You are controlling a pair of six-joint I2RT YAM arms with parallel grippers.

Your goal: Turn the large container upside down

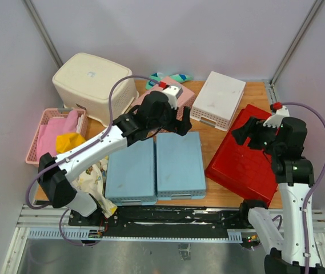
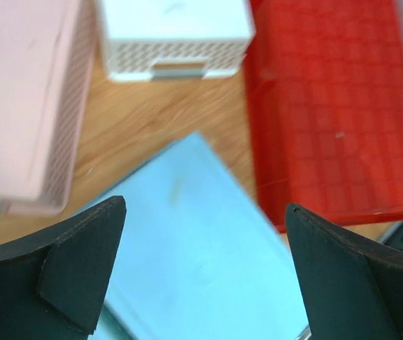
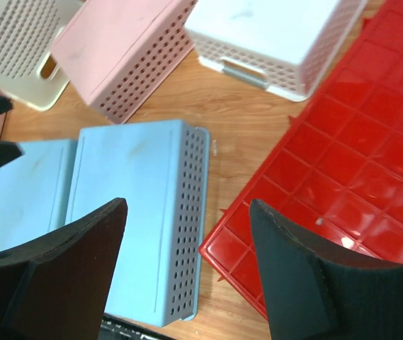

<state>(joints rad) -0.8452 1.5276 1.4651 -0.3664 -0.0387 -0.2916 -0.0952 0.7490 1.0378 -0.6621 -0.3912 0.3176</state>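
Scanning from above, I place the large container (image 1: pixel 92 80) upper left, up-left of my spread, empty left gripper (image 1: pixel 180 124), far from the less widely spread right gripper (image 1: pixel 245 133).

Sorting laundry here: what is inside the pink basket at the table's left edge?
A pink cloth and a yellow item lie in the pink basket; anything beneath them is hidden.

Bright, diffuse light fills all three views with only soft shadows; the large container (image 1: pixel 91 77) looks pale, not blown out. The left wrist view is blurred, worst on the pink basket (image 2: pixel 24 99) at its left; the red tray (image 3: pixel 357 177) shows small white glints.
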